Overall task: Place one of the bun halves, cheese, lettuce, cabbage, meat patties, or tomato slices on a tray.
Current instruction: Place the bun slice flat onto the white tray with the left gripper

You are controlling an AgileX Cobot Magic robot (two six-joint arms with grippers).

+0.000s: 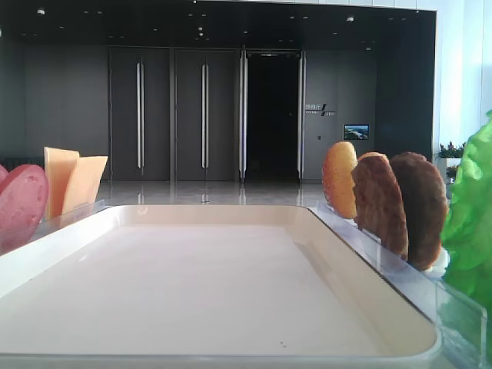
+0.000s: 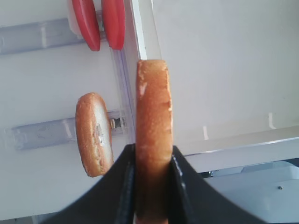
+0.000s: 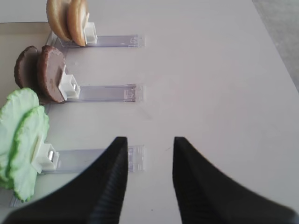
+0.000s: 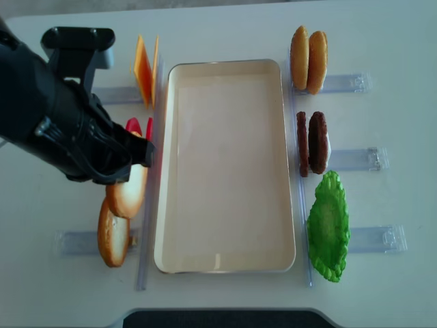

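Note:
My left gripper (image 2: 153,156) is shut on a golden bun half (image 2: 153,112), held on edge just left of the cream tray (image 4: 225,263) rim. A second bun half (image 4: 113,236) stands in the clear rack beside it. Tomato slices (image 4: 140,126) and cheese (image 4: 143,68) stand further along the left side. On the right stand two more bun halves (image 4: 307,58), meat patties (image 4: 313,142) and ruffled green lettuce (image 4: 329,225); no separate cabbage can be told apart. My right gripper (image 3: 149,147) hangs open over bare table, right of the lettuce rack.
Clear plastic rack strips (image 4: 355,158) stick out on both sides of the tray. The left arm (image 4: 61,130) covers part of the left racks. The table's front edge (image 4: 218,318) lies close below the tray.

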